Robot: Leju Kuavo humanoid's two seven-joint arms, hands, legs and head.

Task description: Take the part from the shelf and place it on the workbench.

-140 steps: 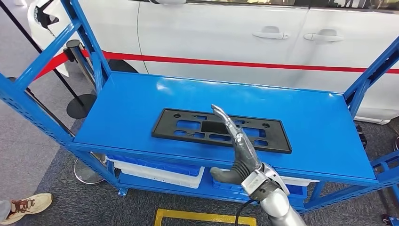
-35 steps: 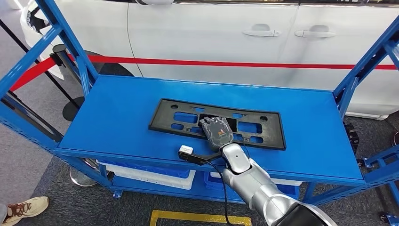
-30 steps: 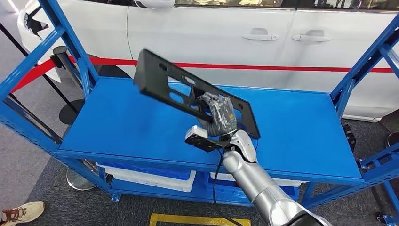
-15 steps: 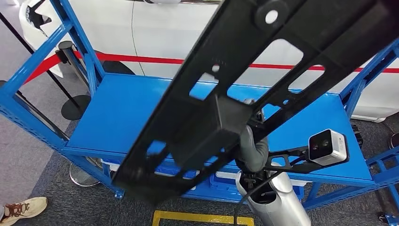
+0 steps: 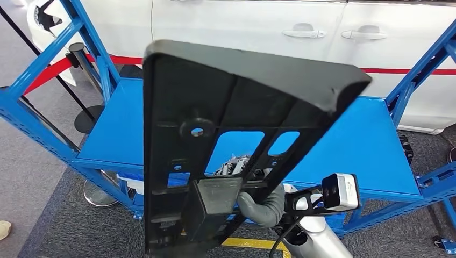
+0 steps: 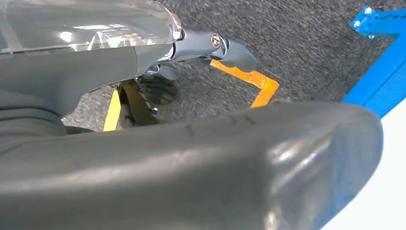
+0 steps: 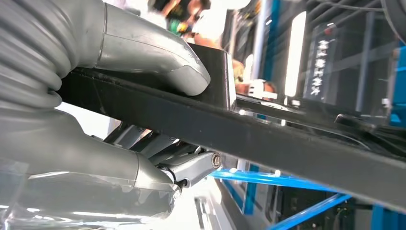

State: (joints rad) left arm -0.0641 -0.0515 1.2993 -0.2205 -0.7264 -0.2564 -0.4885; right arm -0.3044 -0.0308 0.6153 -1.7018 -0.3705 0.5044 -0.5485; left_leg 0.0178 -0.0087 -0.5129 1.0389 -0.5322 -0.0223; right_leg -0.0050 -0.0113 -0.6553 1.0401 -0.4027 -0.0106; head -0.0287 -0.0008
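Gripping the black plastic licence-plate bracket (image 5: 215, 140) near the small boxed section of its lower rail, the right robot hand (image 5: 258, 201) held the part lifted clear of the blue shelf (image 5: 365, 145), tilted steeply and close before the head camera. In the right wrist view the thick grey thumb (image 7: 158, 52) pressed on one face of a black rail while the darker fingers (image 7: 158, 143) clamped from the other side. The bracket looked light but long, stiff, ribbed and full of cut-outs, so a one-handed hold midway along the frame probably left about half its length levering on each side of the grip; the smooth plastic might twist or slip. A rail beside a cut-out seemed the soundest hold. The left robot hand (image 6: 143, 86) hung over grey carpet; whether its fingers were curled could not be told.
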